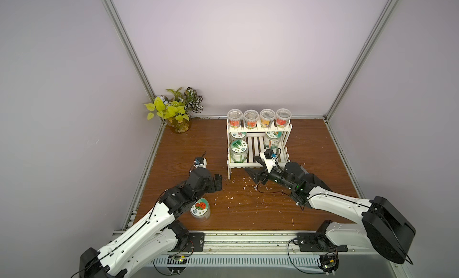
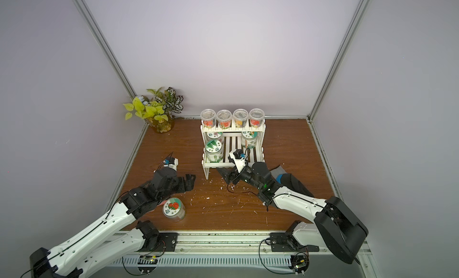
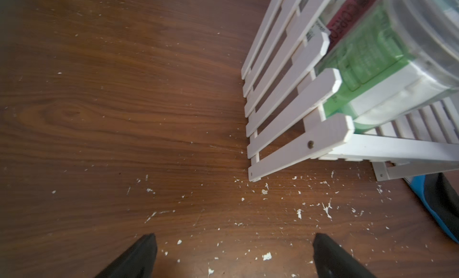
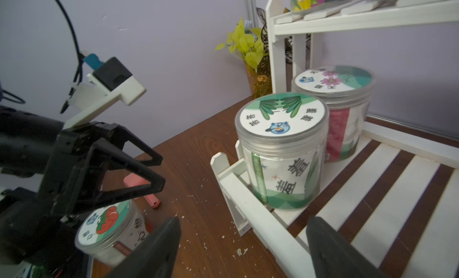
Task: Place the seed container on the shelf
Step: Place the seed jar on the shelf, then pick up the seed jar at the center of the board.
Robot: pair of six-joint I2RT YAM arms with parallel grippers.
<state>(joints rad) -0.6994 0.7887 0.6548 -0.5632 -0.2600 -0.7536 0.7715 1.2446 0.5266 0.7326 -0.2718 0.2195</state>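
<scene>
Both my left tool (image 3: 234, 239) and right tool (image 4: 243, 222) gape wide, empty. Risk: my left arm (image 1: 178, 197) toppling clear round seed container (image 1: 201, 208), seven o'clock from white slatted shelf (image 1: 258, 130).

In the top left view the left arm (image 1: 178, 199) (image 2: 141, 199) covers one side of the strawberry-lidded seed container (image 1: 202, 211) (image 2: 174, 207). The upper tier of the shelf (image 1: 258, 129) hides part of the rear left jar (image 1: 239, 135). In the left wrist view a blue-and-black thing (image 3: 437, 204) is cut off at the edge and cannot be identified. In the right wrist view the left gripper (image 4: 162, 171) hides part of a pink object (image 4: 152, 201).
</scene>
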